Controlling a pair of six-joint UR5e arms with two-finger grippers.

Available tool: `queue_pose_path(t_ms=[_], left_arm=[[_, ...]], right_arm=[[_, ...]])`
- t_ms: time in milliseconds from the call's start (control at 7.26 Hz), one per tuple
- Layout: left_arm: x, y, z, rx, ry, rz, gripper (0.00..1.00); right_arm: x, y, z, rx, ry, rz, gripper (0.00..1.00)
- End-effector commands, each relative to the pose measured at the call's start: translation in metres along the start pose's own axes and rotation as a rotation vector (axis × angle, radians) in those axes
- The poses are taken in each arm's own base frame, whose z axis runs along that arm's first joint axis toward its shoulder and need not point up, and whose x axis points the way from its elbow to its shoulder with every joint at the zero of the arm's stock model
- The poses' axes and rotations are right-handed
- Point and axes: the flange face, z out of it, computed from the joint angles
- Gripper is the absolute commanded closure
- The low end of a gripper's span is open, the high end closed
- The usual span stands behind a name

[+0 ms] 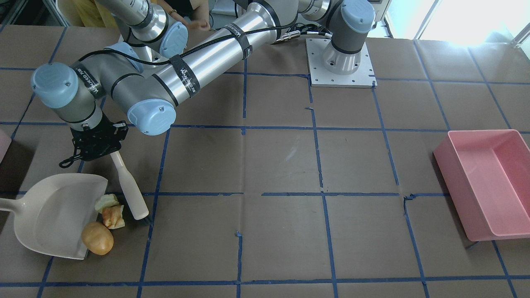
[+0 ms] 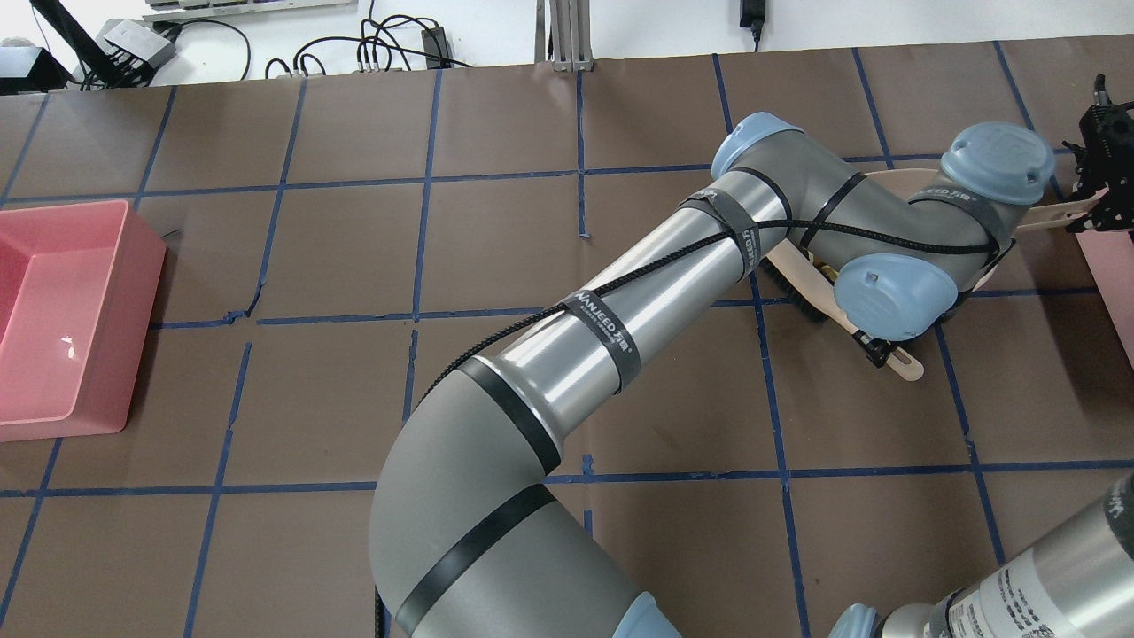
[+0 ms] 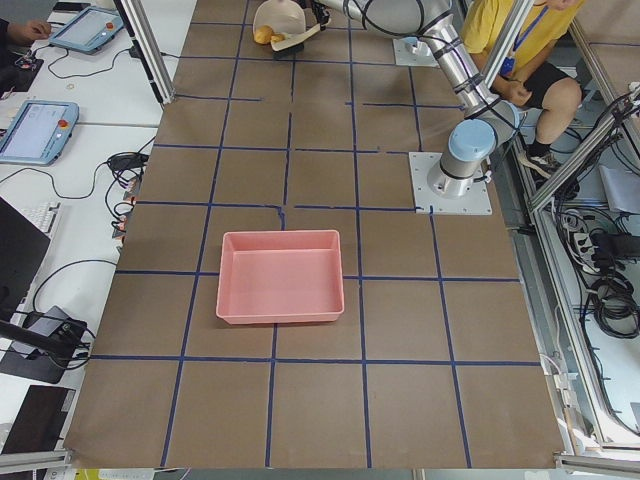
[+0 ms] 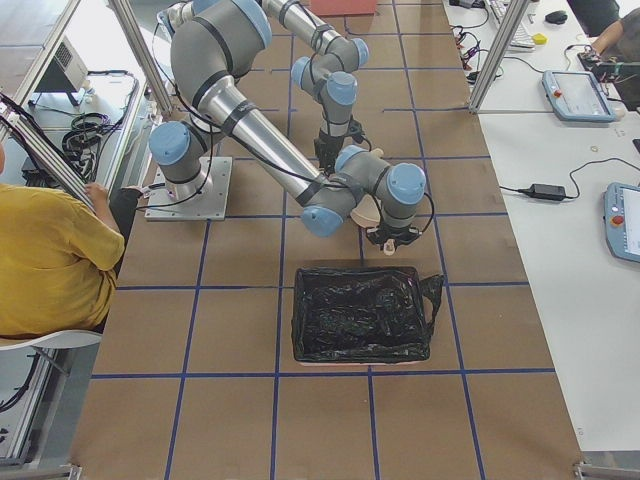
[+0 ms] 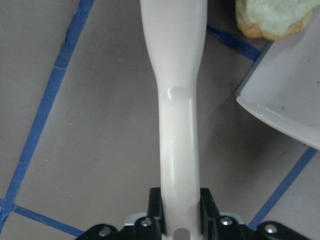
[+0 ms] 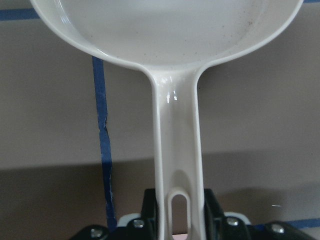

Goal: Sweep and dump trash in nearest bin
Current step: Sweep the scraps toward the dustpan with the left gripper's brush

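Where the cream dustpan (image 1: pixel 49 215) opens toward the middle of the counter (image 1: pixel 269 165), we see the trash (image 1: pixel 111 219) lying in a short row along its front lip. The pale green-white chunk (image 1: pixel 106 202) is at the end of the lip nearer to the robot. The orange-and-white chunk (image 1: pixel 114 215) touches it and lies just beside the lip. The orange-yellow oval (image 1: pixel 97 238) lies partly over the lip at the far end. We cannot tell whether the two small chunks rest on the lip itself or on the brown paper just beside it.

On the other side of this row stands the brush (image 1: pixel 126 182). Its dark bristles are down on the counter just beside the orange-and-white chunk, and its pale handle slants up to the left claw (image 5: pixel 181 207). In the left wrist view the two black fingers (image 5: pixel 155 205) press on both sides of the handle, so this claw is holding the brush. The right claw (image 6: pixel 179 205) is clamped in the same way on the handle of the dustpan, near its hanging loop.

The bin (image 1: pixel 3 145) shows in the front-facing view only as a pale pink sliver at the picture's edge, near the dustpan's handle. From the robot's right end we see it whole, lined with a crumpled black bag and near both claws. The large pink tray (image 1: pixel 488 182) stands well apart, at the robot's left end of the counter. The left arm reaches across from its base plate (image 1: pixel 319 62) to the robot's right side.
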Motion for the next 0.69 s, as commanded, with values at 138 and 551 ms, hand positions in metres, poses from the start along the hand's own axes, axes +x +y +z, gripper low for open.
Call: queue_pose_path(t_ms=[138,551], left_arm=[[0.0004,0.0032,0.0027,0.001,-0.003,0.135,1.00],[0.0017,0.0020,0.0067,0.004,-0.004,0.290,1.00]], right_arm=[[-0.0007,-0.0004,0.0008,0.005,-0.006,0.007,1.00],[-0.0006,-0.0002,0.0006,0.002,-0.006,0.007,1.00]])
